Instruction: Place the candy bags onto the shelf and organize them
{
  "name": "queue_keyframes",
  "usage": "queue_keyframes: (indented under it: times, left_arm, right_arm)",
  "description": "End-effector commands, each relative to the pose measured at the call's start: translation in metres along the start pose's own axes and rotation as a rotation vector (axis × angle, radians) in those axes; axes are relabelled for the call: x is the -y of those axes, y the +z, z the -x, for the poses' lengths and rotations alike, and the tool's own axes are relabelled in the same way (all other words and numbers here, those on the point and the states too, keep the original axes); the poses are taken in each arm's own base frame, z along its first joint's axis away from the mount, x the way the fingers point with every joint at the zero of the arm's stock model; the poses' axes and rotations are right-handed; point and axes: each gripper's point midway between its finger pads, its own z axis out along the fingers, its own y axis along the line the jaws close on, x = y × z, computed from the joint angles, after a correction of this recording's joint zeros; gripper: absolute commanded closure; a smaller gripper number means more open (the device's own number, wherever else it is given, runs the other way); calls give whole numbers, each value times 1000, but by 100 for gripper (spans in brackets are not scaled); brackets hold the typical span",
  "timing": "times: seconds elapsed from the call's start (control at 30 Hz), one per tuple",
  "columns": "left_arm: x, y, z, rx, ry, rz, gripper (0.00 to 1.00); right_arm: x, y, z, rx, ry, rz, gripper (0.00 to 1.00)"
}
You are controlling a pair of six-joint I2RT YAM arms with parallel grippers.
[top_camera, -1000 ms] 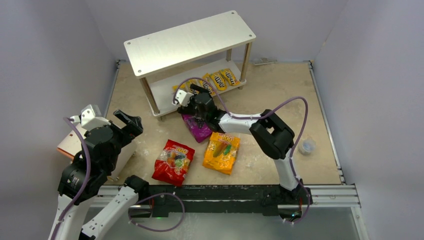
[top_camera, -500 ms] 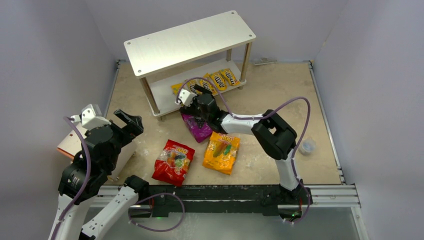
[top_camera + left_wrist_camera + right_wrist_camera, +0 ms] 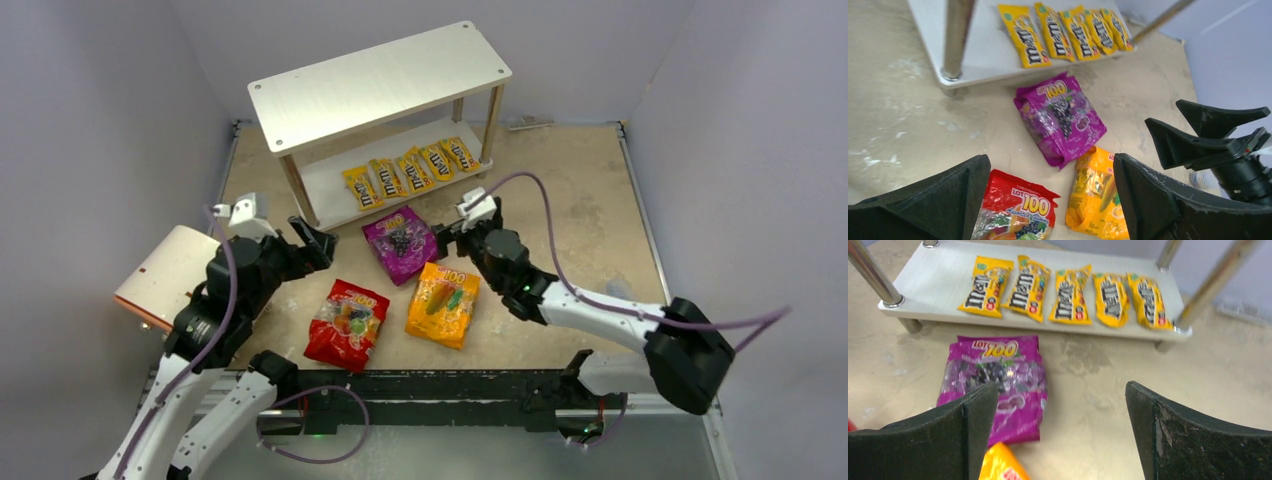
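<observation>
Nearest the arm bases, the red bag (image 3: 347,323) and the orange bag (image 3: 443,304) are lying flat on the table side by side but apart. Each has its long axis running near to far and its "100" header pointing toward the shelf (image 3: 380,85).

The left gripper (image 3: 318,240) is hovering left of the bags with its jaws spread wide and gripping nothing. The right gripper (image 3: 450,237) is hovering right of the purple bag (image 3: 400,243), likewise wide open and empty.

The purple bag is lying just in front of the shelf's lower board (image 3: 325,185). Its header is facing that board and its long axis is leaning left at the far end.

Five M&M's packets (image 3: 410,170) are sitting in a row along the lower board, their long axes crossing it front to back.

Only the top view is showing the shelf's upper board and the cream cylinder (image 3: 170,275) at the left. The left wrist view is catching all three bags plus the right gripper's open fingers (image 3: 1198,135). The right wrist view is showing the packet lettering most plainly, most of the purple bag, and only a corner of the orange bag.
</observation>
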Motion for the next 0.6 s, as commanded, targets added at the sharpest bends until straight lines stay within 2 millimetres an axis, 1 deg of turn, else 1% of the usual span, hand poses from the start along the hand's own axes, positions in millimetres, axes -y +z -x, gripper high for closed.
queue_keyframes:
  times: [0.0, 0.07, 0.17, 0.23, 0.27, 0.37, 0.43, 0.53, 0.57]
  left_arm:
    - [40, 25, -21, -89, 61, -212, 1]
    - [51, 36, -43, -174, 65, -284, 1]
    - [62, 48, -69, -260, 46, -365, 1]
    - [63, 55, -80, -286, 34, -392, 1]
    - [64, 58, -82, -283, 29, -397, 1]
    - [59, 66, -91, -306, 24, -378, 1]
    - [58, 69, -96, -324, 29, -371, 1]
    - [54, 73, -103, -347, 31, -356, 1]
    - [52, 74, -105, -352, 31, -350, 1]
  right_arm:
    - [16, -38, -28, -112, 270, -104, 1]
    - [20, -55, -46, -205, 351, -147, 1]
    - [11, -85, -72, -332, 479, -128, 1]
    - [1, -106, -83, -388, 615, -105, 1]
    - [-4, -118, -95, -437, 692, -109, 1]
    - [-21, -142, -116, -534, 877, -96, 1]
    - [-22, -145, -120, -534, 923, -97, 4]
    - [-37, -144, -123, -563, 989, -48, 8]
    - [-41, -144, -127, -581, 1000, -40, 9]
